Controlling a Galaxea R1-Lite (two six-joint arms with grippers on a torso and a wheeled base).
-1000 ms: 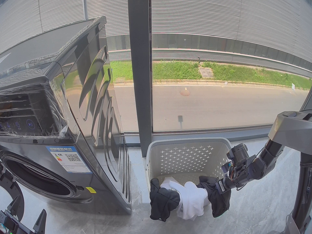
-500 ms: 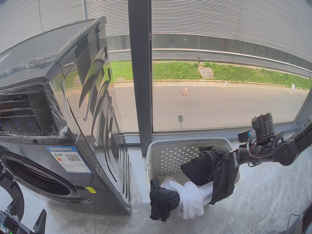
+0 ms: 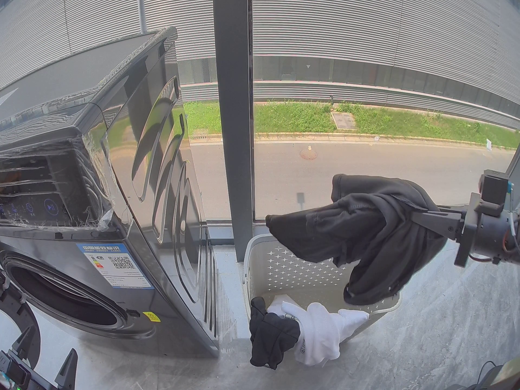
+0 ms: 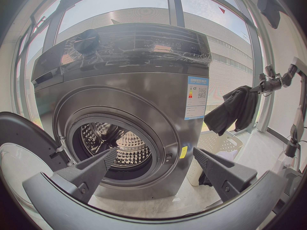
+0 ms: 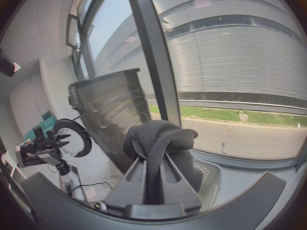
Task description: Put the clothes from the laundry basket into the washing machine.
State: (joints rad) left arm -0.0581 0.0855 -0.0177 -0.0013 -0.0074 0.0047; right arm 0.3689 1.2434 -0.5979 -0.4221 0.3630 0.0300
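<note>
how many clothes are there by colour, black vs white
black: 2, the held black garment hanging from the right gripper over the laundry basket, and the draped black garment on its front rim
white: 1, the white garment draped on the front rim beside it
total: 3

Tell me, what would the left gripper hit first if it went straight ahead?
The left gripper would likely meet the washer front, just beside the open drum, though depth is unclear.
</note>
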